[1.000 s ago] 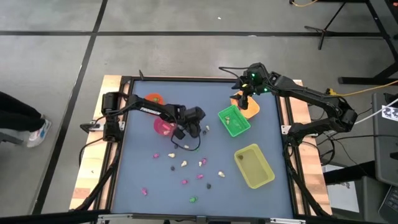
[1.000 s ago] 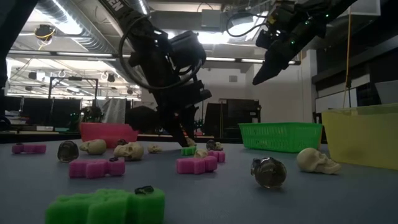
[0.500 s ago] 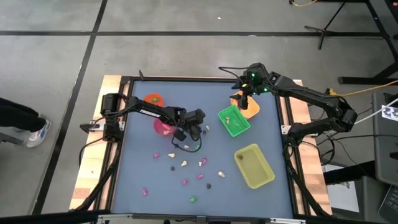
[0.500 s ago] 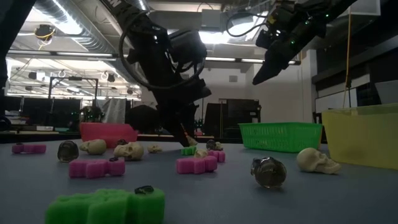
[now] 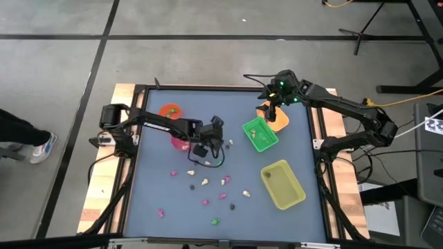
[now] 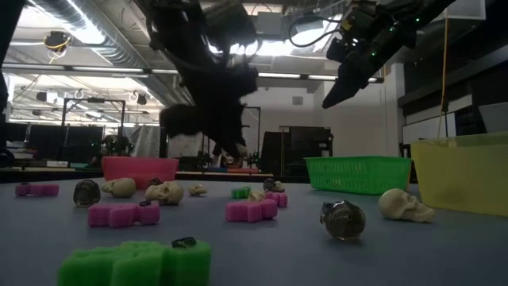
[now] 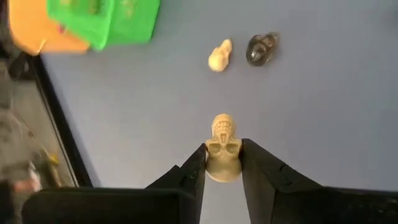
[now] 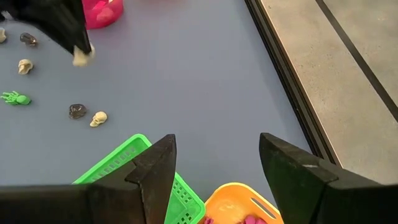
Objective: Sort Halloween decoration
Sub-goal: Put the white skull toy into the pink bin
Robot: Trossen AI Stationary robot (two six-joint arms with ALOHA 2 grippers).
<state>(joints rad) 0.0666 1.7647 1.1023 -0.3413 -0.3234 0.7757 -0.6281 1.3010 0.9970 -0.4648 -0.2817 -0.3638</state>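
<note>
Matt blue table [image 5: 159, 187]; spongy-looking pink trinket [image 6: 250, 210]; glossy dark skull [image 6: 343, 219]; green basket [image 6: 357, 173], seemingly plastic.

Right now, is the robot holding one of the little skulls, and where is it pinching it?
Yes. The left pincer holds a cream skull, pinched on its two sides near the jaw end. The right pincer is open and holds nothing.

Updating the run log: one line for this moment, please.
left gripper: shut on cream skull, lifted off table | right gripper: open, above orange tray | loose trinkets on table

Cream-white skull [image 7: 222, 147] — dark fingers [image 7: 267, 176]
</note>
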